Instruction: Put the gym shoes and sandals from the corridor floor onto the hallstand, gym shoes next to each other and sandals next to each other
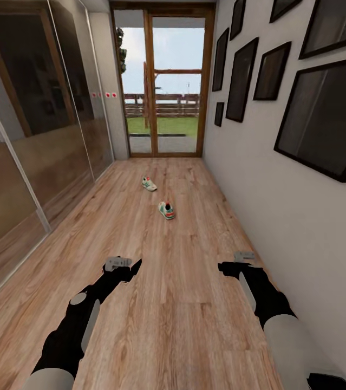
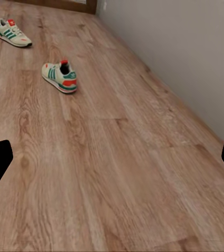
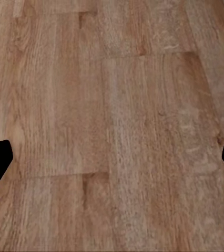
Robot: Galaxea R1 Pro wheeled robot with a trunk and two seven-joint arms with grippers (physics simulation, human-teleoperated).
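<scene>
Two gym shoes are seen lying apart on the corridor floor, both upright on their soles. The nearer shoe is white with green side stripes and a red-orange tongue and heel. The farther shoe, of the same colours, is set closer to the glass door end.

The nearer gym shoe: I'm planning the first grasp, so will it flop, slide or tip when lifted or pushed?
The nearer gym shoe sits upright on its flat sole, so it probably won't roll. The smooth corridor floor suggests a push would slide it. Its soft-looking upper may give under a claw; the sole looks stiffer.
</scene>
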